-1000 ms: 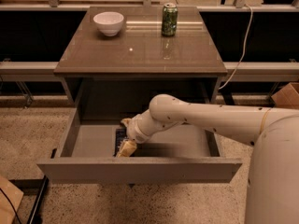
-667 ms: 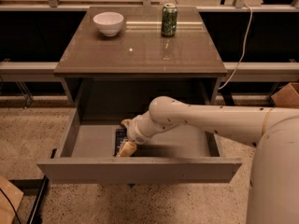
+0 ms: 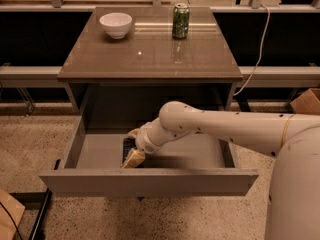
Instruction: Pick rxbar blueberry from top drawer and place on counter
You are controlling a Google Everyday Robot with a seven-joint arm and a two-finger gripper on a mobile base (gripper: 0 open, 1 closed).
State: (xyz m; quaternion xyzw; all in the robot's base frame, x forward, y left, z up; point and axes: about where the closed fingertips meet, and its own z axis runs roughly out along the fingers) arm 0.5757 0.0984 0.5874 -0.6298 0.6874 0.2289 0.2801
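Note:
The top drawer (image 3: 150,182) is pulled out below the counter (image 3: 150,54). The rxbar blueberry (image 3: 127,147), a dark flat bar, lies on the drawer's floor at the left of middle. My gripper (image 3: 133,147) reaches down into the drawer from the right and sits right over the bar, covering part of it. The white arm crosses the drawer's right half.
A white bowl (image 3: 115,24) stands at the counter's back left and a green soda can (image 3: 180,20) at the back middle. A white cable (image 3: 256,49) hangs to the right of the cabinet. A cardboard box (image 3: 306,102) sits on the floor at the far right.

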